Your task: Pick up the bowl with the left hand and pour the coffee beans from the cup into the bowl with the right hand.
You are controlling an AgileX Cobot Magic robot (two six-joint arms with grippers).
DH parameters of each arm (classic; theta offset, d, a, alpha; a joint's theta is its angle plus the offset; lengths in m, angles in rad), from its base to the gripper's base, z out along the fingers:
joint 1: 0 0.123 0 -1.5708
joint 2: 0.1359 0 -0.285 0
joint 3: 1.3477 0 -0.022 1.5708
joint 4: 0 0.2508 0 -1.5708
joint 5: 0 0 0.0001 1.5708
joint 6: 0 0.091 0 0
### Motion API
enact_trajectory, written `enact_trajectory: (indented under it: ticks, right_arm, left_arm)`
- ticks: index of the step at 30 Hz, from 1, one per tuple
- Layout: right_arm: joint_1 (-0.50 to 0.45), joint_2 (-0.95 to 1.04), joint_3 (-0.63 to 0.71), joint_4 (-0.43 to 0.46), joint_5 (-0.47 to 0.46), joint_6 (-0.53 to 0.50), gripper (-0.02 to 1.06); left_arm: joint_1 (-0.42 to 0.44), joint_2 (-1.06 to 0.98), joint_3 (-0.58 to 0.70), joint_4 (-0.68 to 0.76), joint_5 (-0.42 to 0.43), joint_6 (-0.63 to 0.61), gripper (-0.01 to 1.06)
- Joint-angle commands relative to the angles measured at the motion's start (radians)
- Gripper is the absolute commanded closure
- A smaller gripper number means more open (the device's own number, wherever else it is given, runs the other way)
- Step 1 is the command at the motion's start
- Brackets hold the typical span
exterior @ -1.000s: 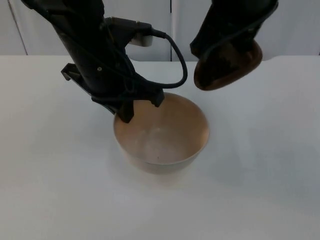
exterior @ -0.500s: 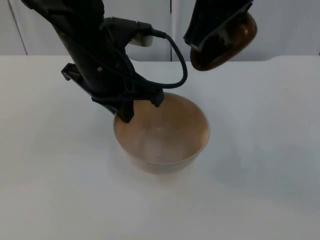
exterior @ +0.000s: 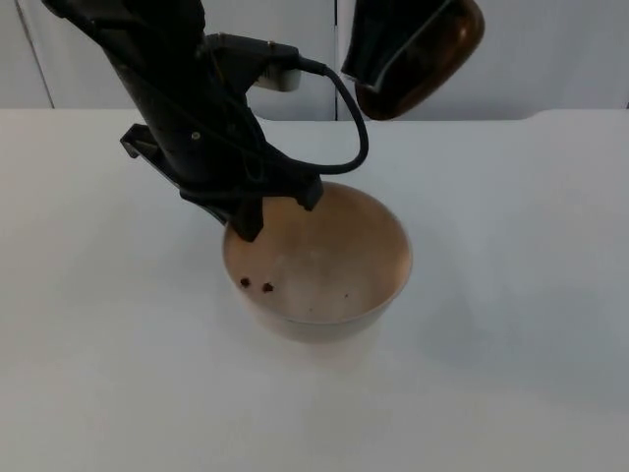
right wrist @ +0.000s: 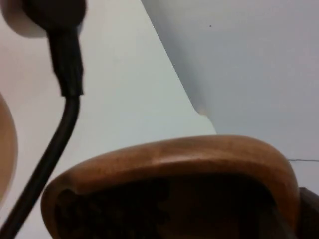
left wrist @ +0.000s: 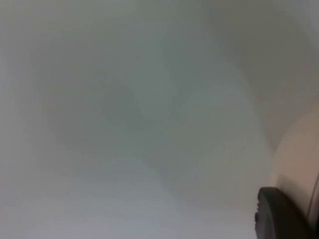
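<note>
Top view: left pincer (exterior: pixel 257 211) clamps the bowl (exterior: pixel 334 285) holding few beans (exterior: pixel 256 285); right pincer (exterior: pixel 393 59) grips the tilted cup (exterior: pixel 432 59).

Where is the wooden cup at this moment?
In the top view the wooden cup is tilted in the air, held by the right gripper near the grey partition wall, above and behind the bowl that the left gripper holds.

Both arms are black with a matte, angular casing. The left gripper (exterior: pixel 257 208) ends in blunt black fingers (exterior: pixel 246 222), one rounded tip seeming slightly glossy in the left wrist view. The right arm's casing is equally dark.
</note>
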Motion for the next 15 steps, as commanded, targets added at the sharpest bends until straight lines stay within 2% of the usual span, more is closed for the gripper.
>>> enact_trajectory:
  ticks: [1, 7, 11, 15]
  right_arm:
    - [0.005, -0.005, -0.012, -0.024, -0.001, -0.019, 1.05]
    - [0.005, -0.005, -0.012, -0.033, -0.001, -0.048, 1.05]
    - [0.033, -0.005, -0.012, -0.105, -0.001, -0.072, 1.05]
    - [0.041, -0.005, -0.012, -0.106, -0.001, -0.082, 1.05]
  left_arm:
    - [-0.005, -0.005, 0.000, -0.015, -0.004, 0.000, 1.05]
    - [-0.005, -0.005, 0.000, -0.015, -0.004, 0.000, 1.05]
    - [-0.005, -0.005, 0.000, -0.015, -0.004, 0.000, 1.05]
    - [-0.005, -0.005, 0.000, -0.015, -0.004, 0.004, 1.05]
